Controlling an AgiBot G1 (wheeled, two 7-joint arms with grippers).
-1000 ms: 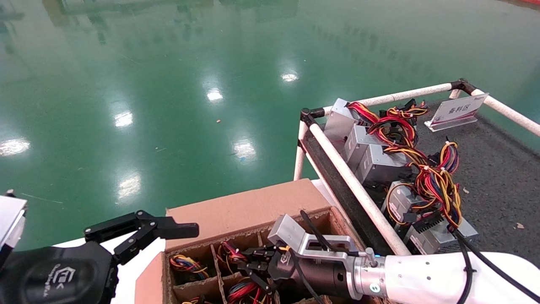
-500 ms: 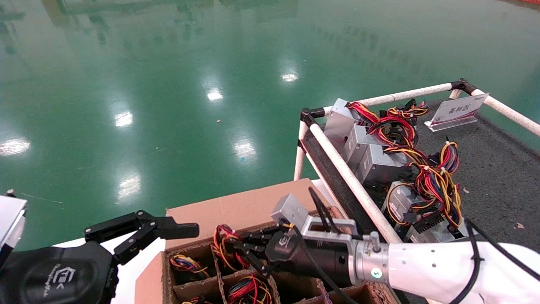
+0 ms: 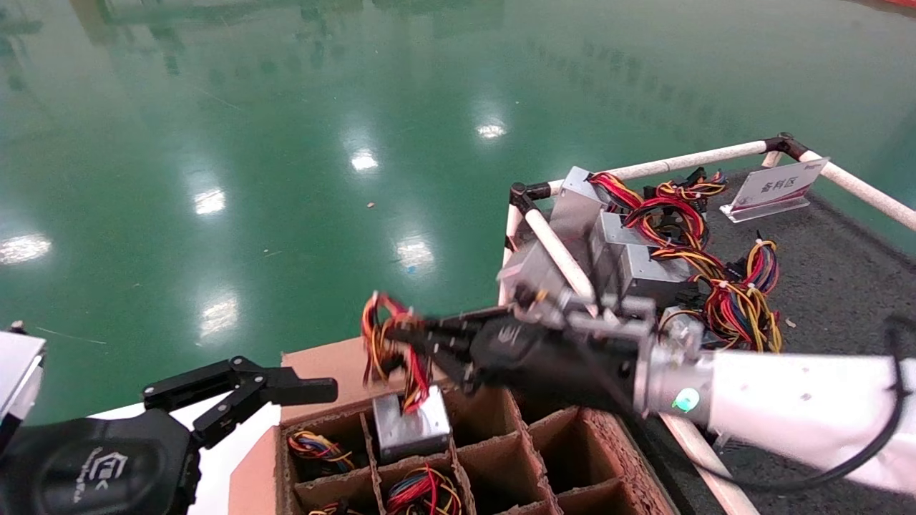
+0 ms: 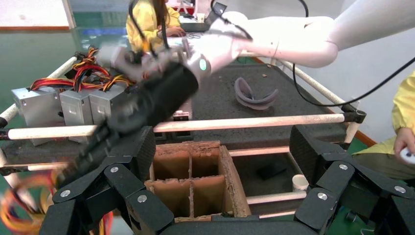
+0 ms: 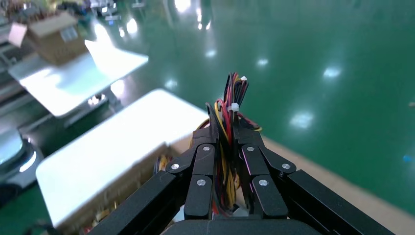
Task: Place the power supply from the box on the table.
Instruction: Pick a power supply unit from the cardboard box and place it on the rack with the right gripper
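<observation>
The power supply [image 3: 411, 429], a silver-grey case, hangs by its red, yellow and black wires [image 3: 390, 347] and is partly out of a cell of the box [image 3: 325, 361]. My right gripper [image 3: 409, 342] is above the box's far row, shut on that wire bundle [image 5: 229, 115]; in the right wrist view both fingers [image 5: 203, 161] clamp it. My left gripper [image 3: 300, 392] is parked at the near left beside the box, open and empty [image 4: 222, 147]. The table [image 3: 844, 286] is the dark grey top to the right.
Several other power supplies [image 3: 644, 272] with wire bundles lie along the table's left side behind the white rail [image 3: 558, 250]. A small sign [image 3: 773, 187] stands at the table's far edge. More wires [image 3: 426, 493] fill nearer cells; other cells [image 4: 191, 178] are empty. Green floor lies beyond.
My right gripper has risen out of the box and drawn up the wire bundle; the silver case now shows above its cell. The left arm has not moved.
</observation>
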